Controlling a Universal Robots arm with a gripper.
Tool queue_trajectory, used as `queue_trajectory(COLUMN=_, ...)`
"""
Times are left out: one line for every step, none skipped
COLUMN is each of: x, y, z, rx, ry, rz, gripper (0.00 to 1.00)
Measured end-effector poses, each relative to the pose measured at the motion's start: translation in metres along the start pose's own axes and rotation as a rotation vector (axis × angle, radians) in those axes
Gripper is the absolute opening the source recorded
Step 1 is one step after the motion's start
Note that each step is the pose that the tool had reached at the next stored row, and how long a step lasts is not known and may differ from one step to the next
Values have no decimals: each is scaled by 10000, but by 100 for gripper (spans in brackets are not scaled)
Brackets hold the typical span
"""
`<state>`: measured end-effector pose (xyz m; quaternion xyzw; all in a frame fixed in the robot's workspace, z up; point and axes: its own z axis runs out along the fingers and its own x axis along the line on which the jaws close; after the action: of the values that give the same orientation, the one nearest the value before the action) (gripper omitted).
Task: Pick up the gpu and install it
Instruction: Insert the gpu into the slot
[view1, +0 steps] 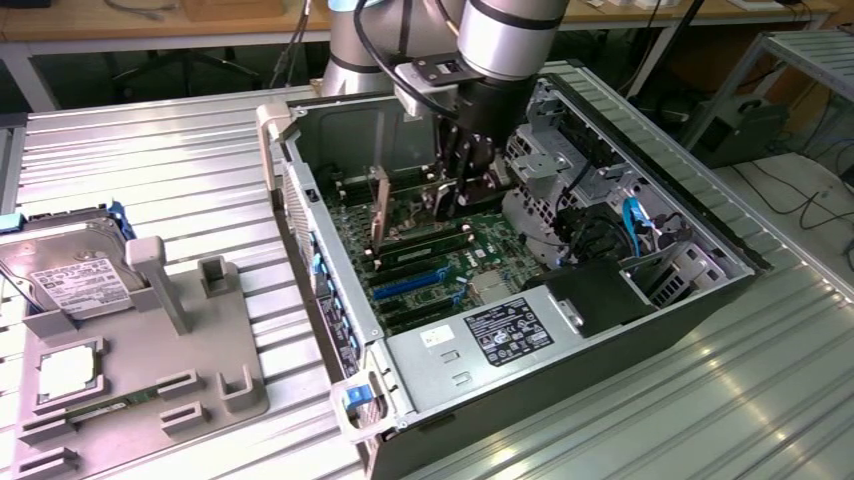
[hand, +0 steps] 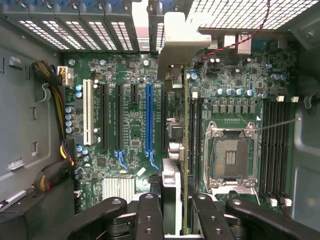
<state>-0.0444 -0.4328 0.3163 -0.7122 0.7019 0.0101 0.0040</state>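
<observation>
My gripper (view1: 451, 200) reaches down into the open computer case (view1: 667, 190), over the motherboard (hand: 130, 125). It is shut on the gpu (hand: 186, 150), which in the wrist view runs edge-on between the two black fingers (hand: 150, 217). The card's silver bracket (hand: 172, 45) points at the slotted rear wall of the case. The gpu stands upright over the black slots between the blue slot (hand: 149, 120) and the CPU socket (hand: 231, 157). Whether its lower edge sits in a slot I cannot tell. In the exterior view the gpu (view1: 382, 205) shows as a thin upright board beside the fingers.
A grey fixture (view1: 147, 370) on the exterior view's left holds a silver hard drive (view1: 67, 275) with a white label. Inside the case are a power supply (view1: 501, 335), drive cages (view1: 561, 150) and blue cables (view1: 627, 215). Cable bundles (hand: 50, 105) run along one case wall.
</observation>
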Motion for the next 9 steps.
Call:
queue_trajectory(x=3, y=1, z=20, rx=0, ry=4, rz=1, gripper=28)
queue_trajectory(x=12, y=1, z=34, rx=-1, ry=6, rz=3, gripper=28)
queue_trajectory(x=36, y=1, z=42, rx=-1, ry=4, rz=1, gripper=28)
queue_trajectory(x=48, y=1, z=49, rx=-1, ry=2, rz=2, gripper=28)
queue_trajectory(x=58, y=1, z=55, rx=-2, ry=4, rz=1, gripper=28)
queue_trajectory(x=77, y=1, z=66, rx=-2, ry=4, rz=1, gripper=28)
queue_trajectory(x=94, y=2, z=77, rx=-3, ry=4, rz=2, gripper=28)
queue_trajectory(x=134, y=2, z=105, rx=-4, ry=3, rz=2, gripper=28)
queue_trajectory(x=171, y=2, z=131, rx=-9, ry=-10, rz=2, gripper=28)
